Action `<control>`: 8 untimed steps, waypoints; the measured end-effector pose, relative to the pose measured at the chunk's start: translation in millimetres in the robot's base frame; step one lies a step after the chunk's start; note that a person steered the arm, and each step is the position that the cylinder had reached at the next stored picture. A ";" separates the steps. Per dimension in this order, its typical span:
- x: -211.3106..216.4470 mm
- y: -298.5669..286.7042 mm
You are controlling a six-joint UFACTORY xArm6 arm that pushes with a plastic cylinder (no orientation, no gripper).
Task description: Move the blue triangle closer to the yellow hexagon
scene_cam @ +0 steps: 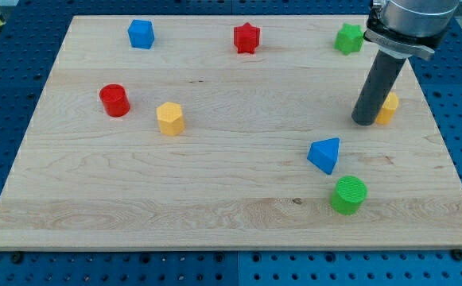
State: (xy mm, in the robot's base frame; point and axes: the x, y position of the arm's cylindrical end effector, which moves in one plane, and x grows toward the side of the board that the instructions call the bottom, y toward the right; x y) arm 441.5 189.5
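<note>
The blue triangle point(325, 154) lies on the wooden board at the view's lower right. The yellow hexagon point(170, 118) stands left of the middle, well apart from it. My tip point(366, 121) is at the end of the dark rod, up and to the right of the blue triangle, with a gap between them. The tip stands right against a yellow block point(388, 108) that the rod partly hides.
A green cylinder point(348, 195) sits just below the blue triangle. A red cylinder point(114, 100) is left of the yellow hexagon. Along the view's top are a blue cube point(141, 34), a red star point(246, 38) and a green star-like block point(348, 38). The board's right edge point(445, 159) is near.
</note>
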 end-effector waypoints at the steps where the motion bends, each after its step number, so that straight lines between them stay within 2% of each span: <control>1: 1.0 0.0; 2: 7.9 -7.3; 4: 84.1 5.6; 5: 83.7 -33.6; 6: 51.2 -82.3; 8: 42.8 -94.3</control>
State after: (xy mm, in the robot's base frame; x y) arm 484.4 95.2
